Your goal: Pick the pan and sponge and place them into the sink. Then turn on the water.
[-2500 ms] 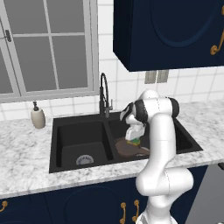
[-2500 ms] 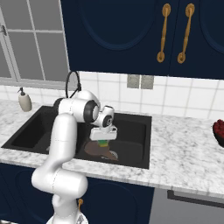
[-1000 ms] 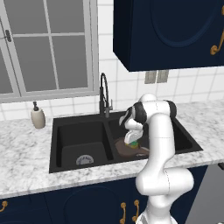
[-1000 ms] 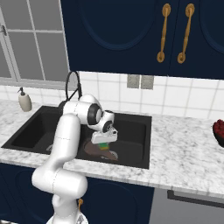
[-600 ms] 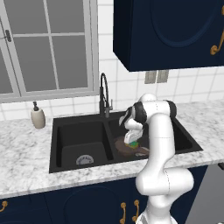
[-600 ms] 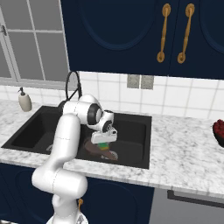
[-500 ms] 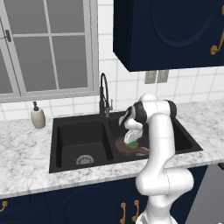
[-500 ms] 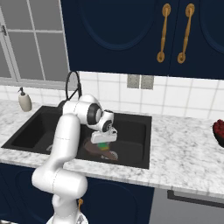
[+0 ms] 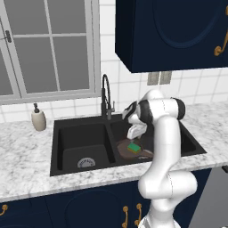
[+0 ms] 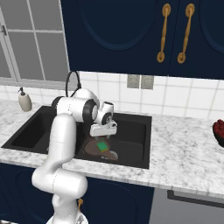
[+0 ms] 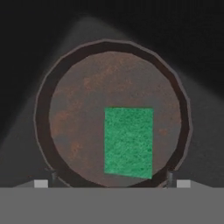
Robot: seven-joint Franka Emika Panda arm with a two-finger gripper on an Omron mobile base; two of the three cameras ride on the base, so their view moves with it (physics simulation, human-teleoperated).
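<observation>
Tool (image 11: 112, 177) open, jaws wide apart, hanging over the right basin just above the pan; fingertips (image 11: 51, 175) sit at the lower left and lower right of the hand view, touching nothing. Also seen at centre of the left base view (image 9: 133, 139) and centre left of the right base view (image 10: 104, 132).

Sponge (image 11: 128, 142) lies flat, green side up, inside the pan (image 11: 83, 109), right of the pan's middle in the hand view and low in frame, free of the tool. In the left base view sponge (image 9: 134, 147) is a small green patch right under the tool, on the reddish-brown pan (image 9: 124, 146). Same in the right base view: sponge (image 10: 102, 145) on pan (image 10: 91, 148).

Pan rests on the floor of the right basin of the black sink (image 9: 80, 137), just right of the centre divider. Left basin has a silver drain (image 9: 86, 163).

Black gooseneck faucet (image 9: 106, 95) stands behind the divider, no stream visible. Soap dispenser (image 9: 38, 119) on the marble counter (image 9: 22, 156), left of frame. Window (image 9: 49, 46) upper left, dark blue cabinet (image 9: 173, 33) upper right.
</observation>
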